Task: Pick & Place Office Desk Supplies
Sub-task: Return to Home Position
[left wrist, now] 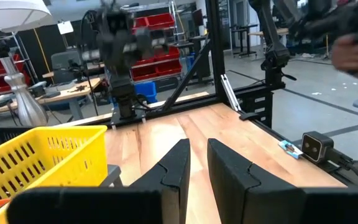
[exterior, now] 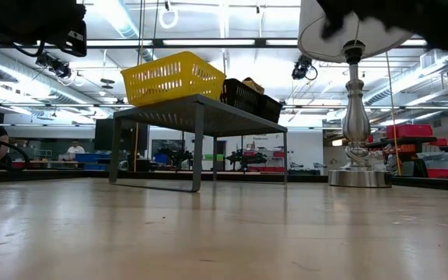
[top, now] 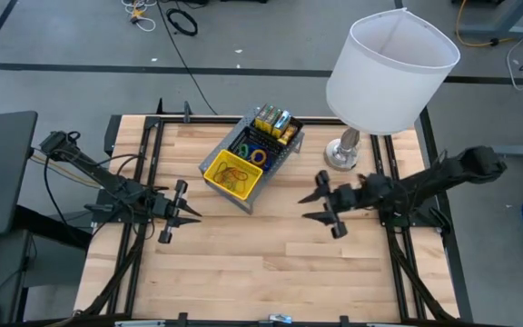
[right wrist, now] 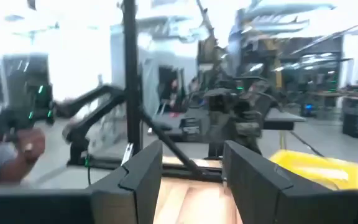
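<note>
Nearest, the front of the bench point(top: 243, 263) lay bare. Above its middle hung both arms. The left end effector point(top: 192, 215) had its fingers drawn almost together, only a slit between them, and held nothing. The right end effector point(top: 314, 206) was spread and likewise empty.

Beyond them stood a low grey shelf point(exterior: 197, 113) carrying the supplies. The yellow basket point(exterior: 173, 78) sat at its near end with a few rubber-band loops point(top: 234, 177) inside. It looked light and thin-walled, likely to flex, so a pinch over the rim of a short wall seemed the safest hold, kept level so the limp bands did not slide.

Behind it sat the two black mesh trays point(exterior: 243, 93), probably stiffer and easy to grip by a wall. The farther one held the crayon boxes point(top: 273, 121), light cardboard best squeezed gently across the narrow sides.

To the right of the shelf stood the lamp point(top: 389, 68).
</note>
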`<state>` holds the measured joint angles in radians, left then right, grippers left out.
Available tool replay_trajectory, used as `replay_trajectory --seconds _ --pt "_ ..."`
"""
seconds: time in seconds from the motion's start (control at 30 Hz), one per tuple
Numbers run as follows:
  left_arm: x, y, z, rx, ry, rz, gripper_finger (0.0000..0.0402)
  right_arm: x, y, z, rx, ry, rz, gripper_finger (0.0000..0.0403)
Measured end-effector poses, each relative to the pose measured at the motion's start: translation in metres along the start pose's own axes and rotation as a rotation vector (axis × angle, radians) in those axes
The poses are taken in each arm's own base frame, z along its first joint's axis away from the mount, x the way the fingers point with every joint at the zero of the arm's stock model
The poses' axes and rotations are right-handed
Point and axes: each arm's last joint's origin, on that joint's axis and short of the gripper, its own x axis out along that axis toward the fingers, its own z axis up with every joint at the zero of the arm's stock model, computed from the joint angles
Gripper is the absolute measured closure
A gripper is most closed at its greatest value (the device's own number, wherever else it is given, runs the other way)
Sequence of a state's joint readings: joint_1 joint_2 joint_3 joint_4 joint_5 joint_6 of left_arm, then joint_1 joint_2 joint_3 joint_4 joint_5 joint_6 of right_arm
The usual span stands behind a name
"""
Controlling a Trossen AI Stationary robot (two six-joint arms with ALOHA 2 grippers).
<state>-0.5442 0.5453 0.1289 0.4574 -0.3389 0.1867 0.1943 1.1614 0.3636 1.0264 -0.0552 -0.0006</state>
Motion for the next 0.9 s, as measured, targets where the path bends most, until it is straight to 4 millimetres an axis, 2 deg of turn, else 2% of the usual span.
replay_trajectory --seconds 0.07,0.17,0.37,0.57,0.8,0.9 --pt "0.0 0.0 0.0 0.0 0.001 0.0 0.034 -0.022 0.0 -0.016 0.027 -0.034 -0.042 0.0223" --pt "0.0 0.0 0.0 -0.032 -0.004 0.005 0.034 -0.044 -0.001 -0.035 0.057 -0.002 -0.107 0.0223" --pt "0.002 0.005 -0.006 -0.107 0.052 -0.001 0.034 -0.07 0.0 -0.057 0.092 0.071 -0.128 0.0222" --pt "0.003 0.008 -0.006 -0.135 0.042 -0.069 0.034 -0.074 0.001 -0.06 0.098 0.085 -0.116 0.0222" --pt "0.001 0.016 -0.004 -0.084 0.034 0.091 0.034 -0.074 0.003 -0.059 0.096 0.081 -0.051 0.0222" --pt "-0.005 0.015 -0.017 -0.07 0.004 0.102 0.034 -0.074 0.004 -0.059 0.097 0.082 -0.015 0.0222"
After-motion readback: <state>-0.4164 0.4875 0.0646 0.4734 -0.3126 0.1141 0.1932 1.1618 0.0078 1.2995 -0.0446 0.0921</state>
